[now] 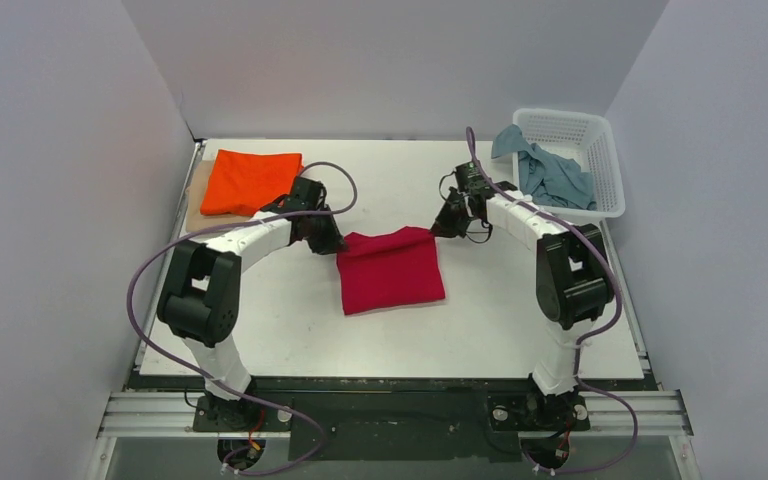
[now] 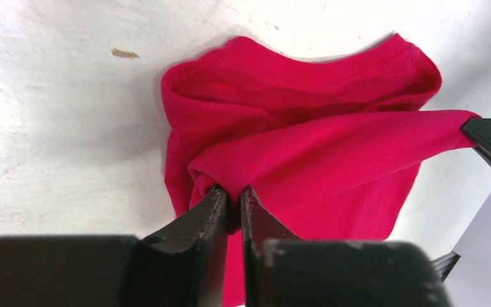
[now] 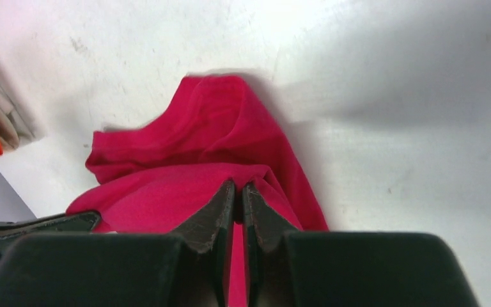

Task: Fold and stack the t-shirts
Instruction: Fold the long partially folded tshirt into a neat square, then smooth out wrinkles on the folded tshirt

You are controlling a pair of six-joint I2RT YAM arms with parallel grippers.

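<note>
Cloth of the crimson t-shirt (image 1: 392, 272) was pinched at both far corners. The left gripper (image 1: 326, 240) had its jaws drawn almost together on a bunched fold at the far-left corner. The right gripper (image 1: 444, 226) was clamped tight on the far-right corner, with red showing in the slit between its fingers.

The shirt lay mid-table (image 1: 520, 320) as a folded, roughly square pad. Its held far edge ran left to right between the two grippers, and the rest of the pad spread from the jaws toward the near side. Both wrist views showed the held edge raised into a soft ridge while the rest rested flat.

The orange t-shirt (image 1: 248, 180) lay folded at the far left, just beyond the left gripper and well apart from the right one. The grey-blue t-shirt (image 1: 556, 176) was slumped unfolded in the basket (image 1: 612, 172) at the far right.

The next move probably depended on that line between the grippers. The edge would need to stay level and taut whether it was carried leftward to the orange shirt, which the left arm was nearer to, or folded over toward the near side.
</note>
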